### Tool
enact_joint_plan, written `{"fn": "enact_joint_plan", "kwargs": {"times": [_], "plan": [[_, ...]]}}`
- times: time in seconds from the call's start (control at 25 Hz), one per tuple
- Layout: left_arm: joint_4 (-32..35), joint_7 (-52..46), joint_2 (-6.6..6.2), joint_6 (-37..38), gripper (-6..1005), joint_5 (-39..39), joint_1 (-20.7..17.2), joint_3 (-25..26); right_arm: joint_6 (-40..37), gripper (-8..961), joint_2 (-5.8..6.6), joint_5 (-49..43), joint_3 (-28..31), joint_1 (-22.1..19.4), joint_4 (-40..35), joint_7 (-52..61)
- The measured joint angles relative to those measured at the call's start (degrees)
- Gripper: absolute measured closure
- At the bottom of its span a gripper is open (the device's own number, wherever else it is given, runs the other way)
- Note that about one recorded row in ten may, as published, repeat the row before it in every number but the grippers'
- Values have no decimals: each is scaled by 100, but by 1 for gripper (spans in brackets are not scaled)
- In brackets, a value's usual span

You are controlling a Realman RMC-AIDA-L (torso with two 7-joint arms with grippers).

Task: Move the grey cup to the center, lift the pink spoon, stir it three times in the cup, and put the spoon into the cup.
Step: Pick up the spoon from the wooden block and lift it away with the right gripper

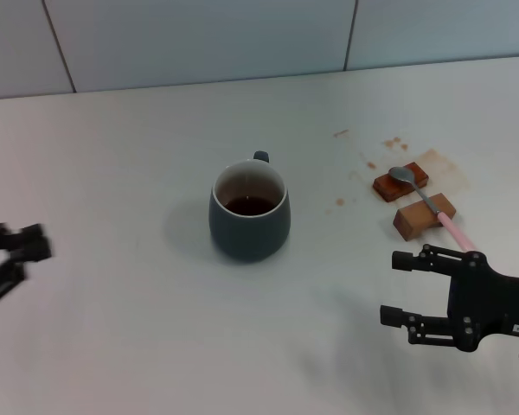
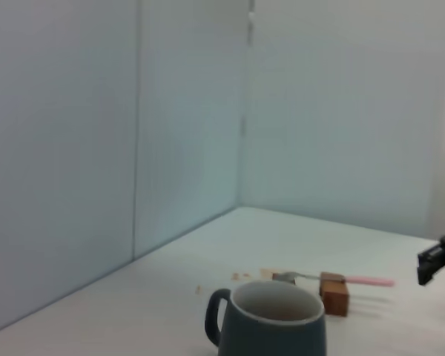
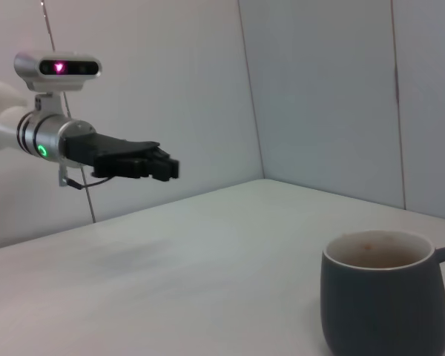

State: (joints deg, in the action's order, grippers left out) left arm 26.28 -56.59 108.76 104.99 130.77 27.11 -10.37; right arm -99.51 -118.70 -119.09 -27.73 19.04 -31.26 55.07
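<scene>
From the head view, the grey cup (image 1: 249, 212) stands upright near the middle of the white worktop (image 1: 138, 156), its handle turned away toward the wall, with dark brown liquid low inside. To its right, well apart, the pink spoon (image 1: 429, 204) lies bridged across two small brown wooden blocks (image 1: 413, 200), its metal bowl on the farther block and its pink handle running toward the right gripper (image 1: 401, 287). That gripper hovers just short of the handle end, jaws spread wide and holding nothing. The left gripper (image 1: 13, 259) sits at the far left edge, well away from the cup; I cannot tell how its jaws stand (it is blurred there).

The right wrist view alone shows the left gripper (image 3: 152, 165) from the side, raised above the worktop, with a green light on its wrist. The left wrist view shows the spoon (image 2: 334, 279) side-on atop a block.

Brown stains spot the worktop around the blocks. Pale panelled walls (image 1: 199, 39) stand behind.
</scene>
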Motion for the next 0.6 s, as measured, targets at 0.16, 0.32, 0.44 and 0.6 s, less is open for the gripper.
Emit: {"fn": "enact_joint_plan", "kwargs": {"times": [0.16, 0.32, 0.44, 0.6], "plan": [[29, 218, 256, -155, 906, -86, 10, 28, 5, 175, -5, 6, 4, 5, 23, 0], [-9, 651, 756, -503, 767, -153, 184, -22, 18, 175, -12, 10, 5, 17, 32, -4], [-19, 689, 840, -560, 670, -127, 211, -32, 2, 175, -13, 10, 5, 19, 36, 0], [-28, 678, 821, -538, 539, -122, 169, -34, -50, 175, -8, 10, 96, -13, 57, 40]]}}
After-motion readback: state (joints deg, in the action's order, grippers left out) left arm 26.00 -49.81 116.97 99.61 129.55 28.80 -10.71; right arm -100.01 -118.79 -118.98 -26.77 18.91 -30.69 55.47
